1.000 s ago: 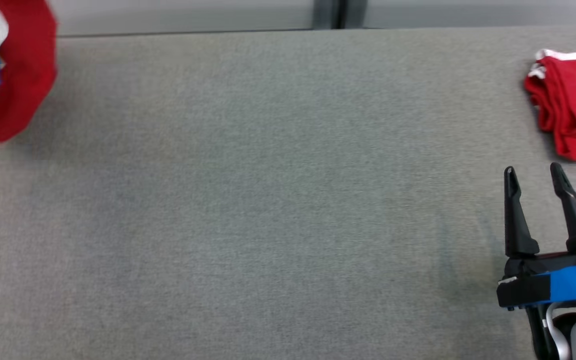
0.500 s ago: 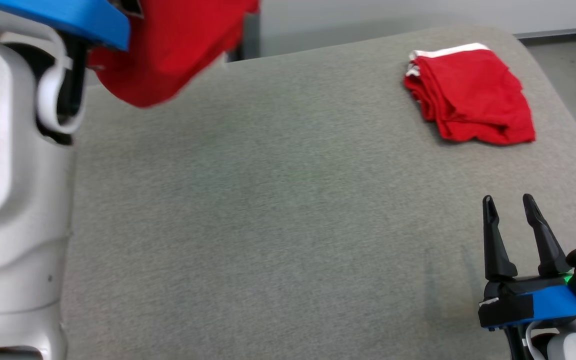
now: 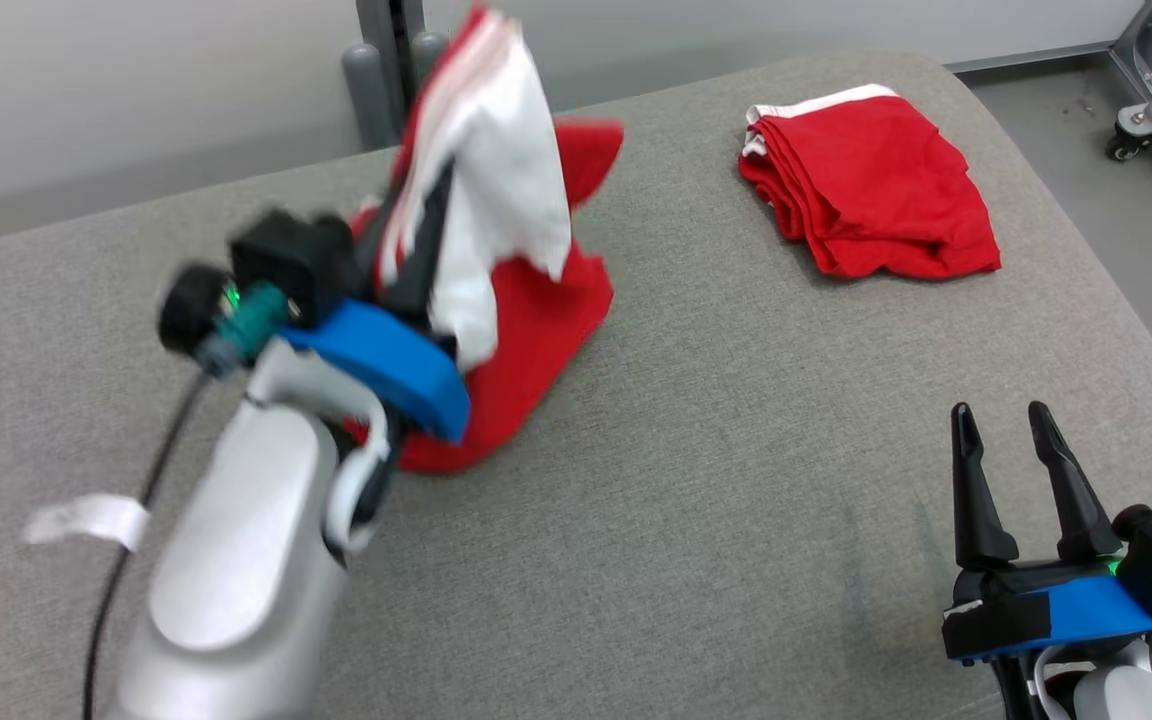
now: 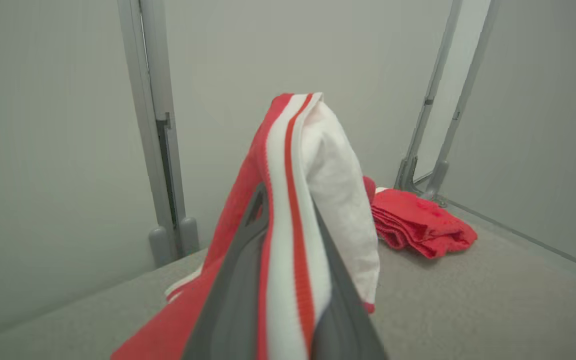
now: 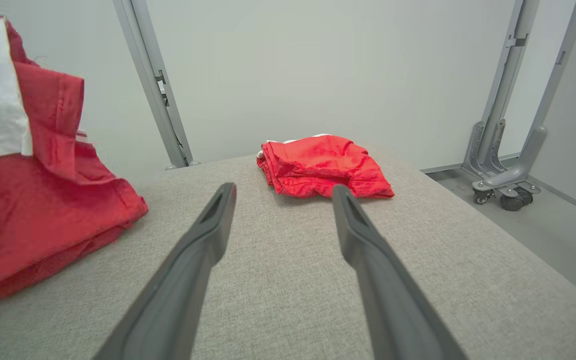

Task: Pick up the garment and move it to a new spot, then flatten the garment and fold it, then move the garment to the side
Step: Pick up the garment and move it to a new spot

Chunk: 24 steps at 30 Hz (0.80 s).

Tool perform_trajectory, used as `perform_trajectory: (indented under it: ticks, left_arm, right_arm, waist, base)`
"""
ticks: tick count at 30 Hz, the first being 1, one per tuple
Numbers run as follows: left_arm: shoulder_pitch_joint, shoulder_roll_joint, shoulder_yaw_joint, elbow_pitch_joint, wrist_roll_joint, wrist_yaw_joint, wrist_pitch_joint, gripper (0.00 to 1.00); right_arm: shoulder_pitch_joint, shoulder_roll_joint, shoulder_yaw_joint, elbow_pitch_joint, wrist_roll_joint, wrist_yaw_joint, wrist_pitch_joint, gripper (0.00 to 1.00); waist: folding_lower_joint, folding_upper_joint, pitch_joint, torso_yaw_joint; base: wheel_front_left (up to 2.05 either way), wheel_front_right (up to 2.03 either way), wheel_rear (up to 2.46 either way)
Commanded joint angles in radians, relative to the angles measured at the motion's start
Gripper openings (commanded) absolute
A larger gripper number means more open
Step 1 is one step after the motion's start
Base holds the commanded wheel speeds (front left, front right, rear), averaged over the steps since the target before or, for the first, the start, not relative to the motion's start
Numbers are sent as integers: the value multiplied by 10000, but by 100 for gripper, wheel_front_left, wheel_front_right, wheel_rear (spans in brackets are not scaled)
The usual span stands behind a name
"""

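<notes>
The left hand (image 3: 431, 215) is seen at the left of the head view, its dark fingers (image 4: 238, 280) drawn close together and clamped on the red-and-white garment (image 3: 526, 330). The striped band is pinched between them, as the left wrist view makes plain. The garment is held up by that band in a tall bunch, with the white panel uppermost. Its red lower part hangs above the grey counter (image 3: 696, 500), left of the middle.

Further right, bare counter is followed by a folded red pile (image 3: 871, 185) near the far right corner, well apart from the held garment. At the lower right the right hand (image 3: 999, 412) is held well above the counter – fingers spread wide, nothing between them.

The step in hand is judged to be the first one, the carry to a new spot, and it appears nearly done; no flattening has yet been started. For the next move, the bunch would have to be lowered until all of it lies on the counter, and the band then let go. The cloth is likely to land crumpled, so both hands would be needed on opposite edges to draw it flat before any fold is made, well clear of the folded pile.
</notes>
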<state>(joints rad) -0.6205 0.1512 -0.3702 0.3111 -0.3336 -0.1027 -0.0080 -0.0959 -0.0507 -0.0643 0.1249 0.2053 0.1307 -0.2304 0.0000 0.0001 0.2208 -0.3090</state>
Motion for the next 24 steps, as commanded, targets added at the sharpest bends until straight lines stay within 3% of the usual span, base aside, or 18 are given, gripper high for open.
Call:
perform_trajectory:
  ticks: [1, 3, 5, 14, 24]
  left_arm:
    - [561, -79, -198, 224, 11, 13, -133, 0]
    - [1106, -213, -459, 498, 14, -1, -286, 0]
    - [1507, -300, -684, 760, 8, -13, -440, 100]
    - [2273, -437, -649, 1030, -24, 396, -1836, 100]
    - [3784, 318, 671, 278, -50, 1379, -2562, 100]
  right_arm:
    - [-7, 3, -11, 57, -32, 2, -72, 100]
    - [55, 3, -38, 98, -91, 2, -76, 100]
    - [118, 4, -41, 157, -133, 2, -40, 100]
    - [432, 2, 120, 282, -283, 1, 138, 100]
    - [931, 0, 72, 68, -393, 2, 426, 100]
  waist:
    - [0, -1, -53, 48]
    - [0, -1, -146, 149]
    - [0, -1, -251, 273]
    - [0, -1, -1010, 994]
    - [0, -1, -1820, 1981]
  base:
    - [0, 0, 0]
    - [0, 0, 0]
    - [0, 0, 0]
    - [0, 0, 0]
    - [0, 0, 0]
